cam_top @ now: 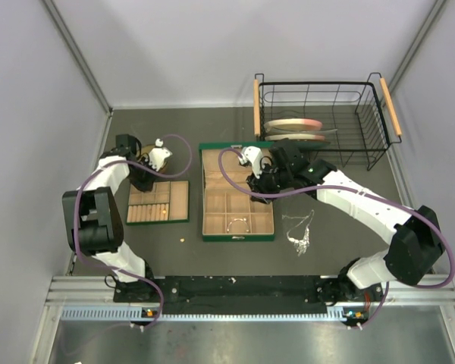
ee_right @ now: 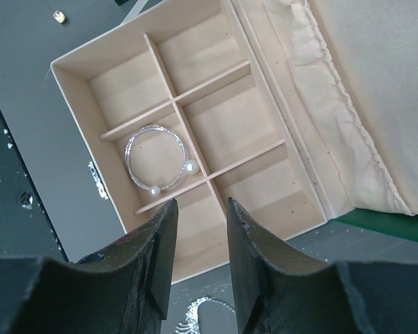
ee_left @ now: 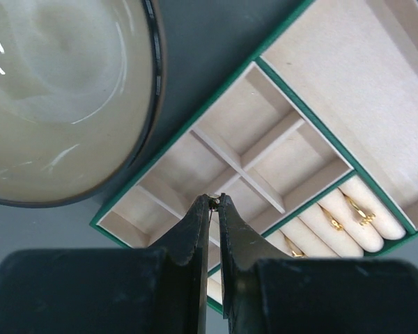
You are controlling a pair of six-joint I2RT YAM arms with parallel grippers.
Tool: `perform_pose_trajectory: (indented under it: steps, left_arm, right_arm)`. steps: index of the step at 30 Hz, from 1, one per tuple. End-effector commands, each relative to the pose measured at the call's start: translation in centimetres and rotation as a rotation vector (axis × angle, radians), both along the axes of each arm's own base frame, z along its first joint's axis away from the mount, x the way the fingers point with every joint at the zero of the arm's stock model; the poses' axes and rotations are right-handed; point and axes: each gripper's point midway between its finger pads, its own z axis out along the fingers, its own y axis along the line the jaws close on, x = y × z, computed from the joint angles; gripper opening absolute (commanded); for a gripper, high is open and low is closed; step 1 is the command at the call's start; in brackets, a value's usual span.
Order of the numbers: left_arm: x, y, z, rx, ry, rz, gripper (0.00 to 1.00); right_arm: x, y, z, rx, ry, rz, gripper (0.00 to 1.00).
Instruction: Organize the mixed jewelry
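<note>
The left gripper (ee_left: pixel 212 202) pinches a tiny gold piece (ee_left: pixel 213 200) above the green ring box (ee_left: pixel 244 111); the right gripper (ee_right: pixel 200 205) hovers part-open, empty. On the table (cam_top: pixel 330 250), the silver chain necklace (cam_top: pixel 298 231) looks limp, light and tangle-prone: likely best pinched mid-bunch.

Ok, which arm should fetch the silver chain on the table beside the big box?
Right. The silver chain lies on its side of the big box, and the right pincer hangs open, empty. The left pincer is shut on a tiny gold bit over the small tray.
</note>
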Motion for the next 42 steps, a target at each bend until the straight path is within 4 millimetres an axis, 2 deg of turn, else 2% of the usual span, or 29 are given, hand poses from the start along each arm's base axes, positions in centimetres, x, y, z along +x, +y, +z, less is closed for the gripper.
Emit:
perform_pose_trajectory:
  steps: [1,11,20,27,30,42]
  left_arm:
    - [1.8,0.4,0.1,0.02,-0.061,0.032,0.0]
    - [1.3,0.6,-1.6,0.028,-0.027,0.038,0.0]
    - [1.5,0.8,-2.3,0.045,-0.039,0.054,0.0]
    - [1.8,1.0,-2.6,0.059,-0.049,0.065,0.12]
    - [1.8,0.9,-2.2,0.051,-0.061,0.071,0.18]
    - [2.2,0.6,1.4,0.036,-0.162,0.099,0.34]
  right_arm:
    - [0.3,0.4,0.9,0.042,-0.011,0.004,0.35]
    - [0.3,0.3,1.0,0.042,-0.013,0.006,0.35]
    - [0.2,0.4,1.0,0.044,-0.009,0.006,0.35]
    - [0.2,0.3,1.1,0.046,-0.007,0.006,0.35]
    - [0.1,0.3,1.2,0.048,-0.009,0.005,0.36]
    - [-0.1,0.3,1.2,0.051,-0.005,0.009,0.36]
